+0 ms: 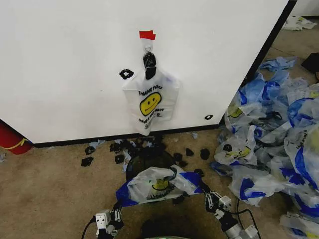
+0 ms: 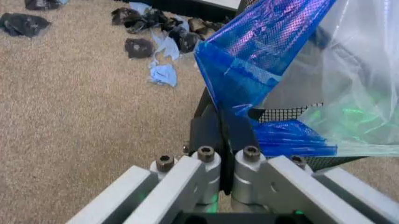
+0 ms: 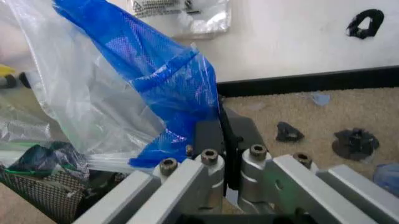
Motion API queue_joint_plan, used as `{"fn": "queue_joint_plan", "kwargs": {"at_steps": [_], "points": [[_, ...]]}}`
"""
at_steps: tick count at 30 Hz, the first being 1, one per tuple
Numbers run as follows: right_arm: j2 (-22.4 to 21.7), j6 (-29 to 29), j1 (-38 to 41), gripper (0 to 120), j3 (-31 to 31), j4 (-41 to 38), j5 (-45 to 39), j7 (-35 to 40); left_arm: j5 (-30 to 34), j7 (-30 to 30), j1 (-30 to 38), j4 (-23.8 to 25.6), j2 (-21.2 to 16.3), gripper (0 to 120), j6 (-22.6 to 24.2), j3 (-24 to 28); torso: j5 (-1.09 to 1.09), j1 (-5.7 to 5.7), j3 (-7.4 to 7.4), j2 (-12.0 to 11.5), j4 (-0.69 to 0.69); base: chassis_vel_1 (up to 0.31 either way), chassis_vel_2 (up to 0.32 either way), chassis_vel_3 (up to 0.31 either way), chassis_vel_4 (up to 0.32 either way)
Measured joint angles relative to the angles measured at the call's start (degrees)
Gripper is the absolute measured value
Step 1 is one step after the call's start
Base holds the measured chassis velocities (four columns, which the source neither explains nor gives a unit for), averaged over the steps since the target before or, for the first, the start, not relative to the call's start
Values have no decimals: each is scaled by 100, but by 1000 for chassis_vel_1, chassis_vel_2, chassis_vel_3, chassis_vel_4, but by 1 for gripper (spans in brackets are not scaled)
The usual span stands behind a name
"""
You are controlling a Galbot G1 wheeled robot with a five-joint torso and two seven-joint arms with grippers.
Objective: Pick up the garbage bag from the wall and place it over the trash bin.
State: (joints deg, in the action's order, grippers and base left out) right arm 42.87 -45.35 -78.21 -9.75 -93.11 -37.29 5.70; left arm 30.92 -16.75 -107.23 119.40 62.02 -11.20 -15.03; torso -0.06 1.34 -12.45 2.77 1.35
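Both my grippers, left (image 1: 118,205) and right (image 1: 203,191), are clamped on the blue handles of the bag (image 1: 157,184), stretched over the bin (image 1: 149,158) below the wall (image 1: 65,64).

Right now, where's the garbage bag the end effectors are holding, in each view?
Head view: garbage bag low centre, stretched between left end effector and right end effector, at the trash bin.
Left wrist view: its blue handle pinched in the left end effector.
Right wrist view: blue handle pinched in the right end effector.
Shared landmark: the trash bin's black mesh.
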Motion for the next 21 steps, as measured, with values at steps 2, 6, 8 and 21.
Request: {"fn": "queue_joint_plan", "kwargs": {"at_steps": [2,6,8,21], "points": [[30,1,30,0,0,84,6,-1,0,1,20,-37,-12,0,0,0,0,0,0,0,0,0,0,0,0],[107,2,119,0,0,235,6,-5,1,1,84,-97,-17,0,0,-17,0,0,0,0,0,0,0,0,0],[175,-3,206,0,1,351,16,-14,2,2,139,-135,-8,0,0,-35,0,0,0,0,0,0,0,0,0],[320,-7,436,0,36,432,12,-22,-29,19,211,-102,-35,0,-33,-227,0,0,0,0,0,0,0,0,0]]}}
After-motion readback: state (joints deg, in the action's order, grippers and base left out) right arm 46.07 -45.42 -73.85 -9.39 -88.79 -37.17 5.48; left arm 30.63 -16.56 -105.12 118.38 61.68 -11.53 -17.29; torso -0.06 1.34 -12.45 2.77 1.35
